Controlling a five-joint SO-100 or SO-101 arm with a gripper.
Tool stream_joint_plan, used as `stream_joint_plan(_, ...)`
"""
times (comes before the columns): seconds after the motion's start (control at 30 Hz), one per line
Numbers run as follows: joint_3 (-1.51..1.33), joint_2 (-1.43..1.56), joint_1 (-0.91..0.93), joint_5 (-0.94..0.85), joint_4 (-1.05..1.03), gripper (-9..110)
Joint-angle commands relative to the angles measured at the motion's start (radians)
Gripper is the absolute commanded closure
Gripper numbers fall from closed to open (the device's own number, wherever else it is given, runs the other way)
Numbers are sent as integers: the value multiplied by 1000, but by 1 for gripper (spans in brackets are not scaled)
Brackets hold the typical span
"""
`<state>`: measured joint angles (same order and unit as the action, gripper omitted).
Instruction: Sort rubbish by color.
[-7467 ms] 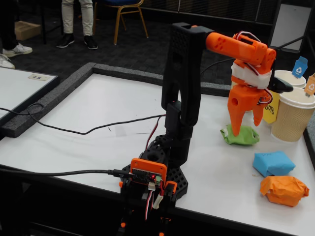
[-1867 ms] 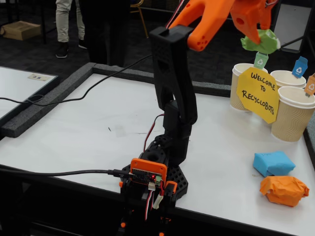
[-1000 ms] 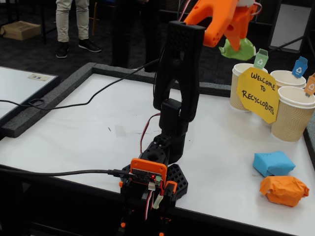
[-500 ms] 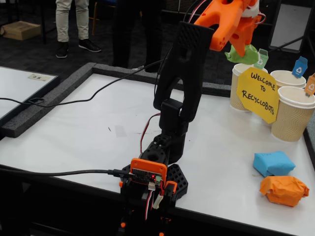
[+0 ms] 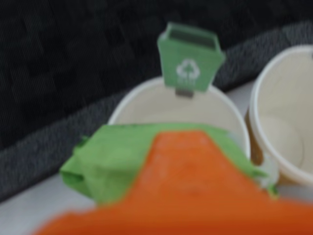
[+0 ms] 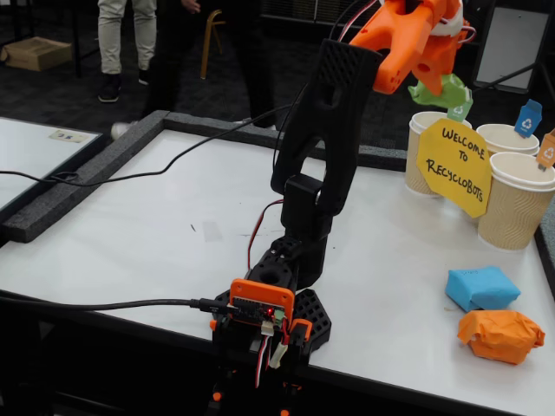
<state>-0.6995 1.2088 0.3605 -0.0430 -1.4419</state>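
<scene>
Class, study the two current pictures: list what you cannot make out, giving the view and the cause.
- Gripper fingertips: wrist view, blurred and cut off by the bottom edge.
- Green lump: wrist view, near side covered by the orange finger.
- Green-tagged cup: fixed view, partly behind the yellow sign; its inside is unseen.
- Orange tag: fixed view, cut by the right edge.

Beside the yellow hand-lettered cardboard sign [image 6: 454, 165], the ribbed tan paper cups [image 6: 515, 201] carry green [image 5: 190, 58], blue [image 6: 527, 118] and orange [image 6: 547, 149] tags, while the crumpled lumps are green [image 5: 110, 161], blue [image 6: 482, 287] and orange [image 6: 500, 334], the gripper [image 6: 440, 76] orange.
</scene>
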Motion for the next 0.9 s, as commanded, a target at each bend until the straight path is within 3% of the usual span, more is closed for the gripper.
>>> stream_joint_plan(0.0, 74, 46, 34, -14, 63, 87)
stream_joint_plan(0.3, 21, 44, 40, -14, 25, 86)
stream_joint_plan(0.43, 21, 46, 44, -14, 5, 92)
stream_joint_plan(0.6, 26, 49, 49, -14, -55, 87)
stream_joint_plan(0.77, 25, 49, 57, -14, -80, 101)
stream_joint_plan(0.87, 21, 49, 58, -9, -84, 101)
